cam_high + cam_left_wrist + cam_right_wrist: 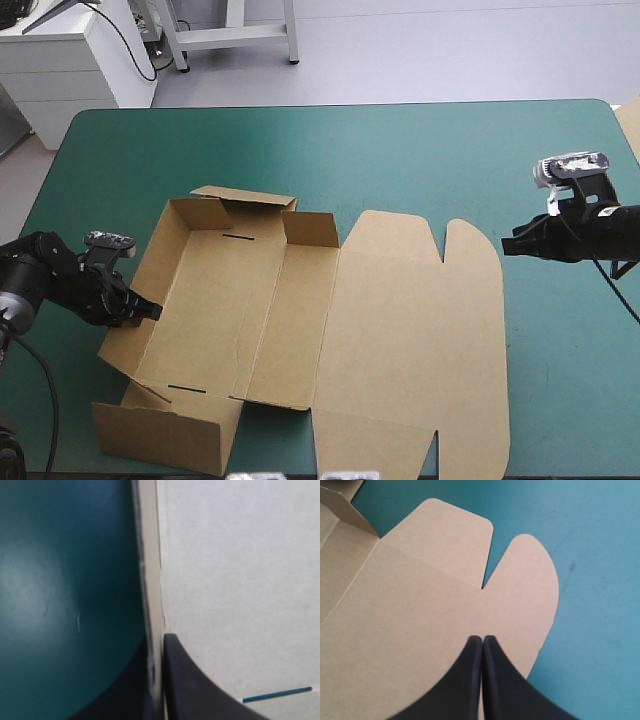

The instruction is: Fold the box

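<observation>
At its left wall, the box (400, 330) is pinched by the left gripper (155, 310); the right gripper (506, 245) is pressed together.

We get bright, even light here, a faint sheen on the teal-green cover (35, 595) around nine o'clock, and thin soft shadows hugging the box (250, 310).

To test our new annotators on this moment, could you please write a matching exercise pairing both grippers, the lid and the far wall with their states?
Things:
1. left gripper
2. right gripper
3. lid
4. far wall

States:
a. lies flat
b. shut, at the lid's edge
c. stands raised
d. shut on the box

Pairs: 1-d, 2-b, 3-a, 4-c.
</observation>
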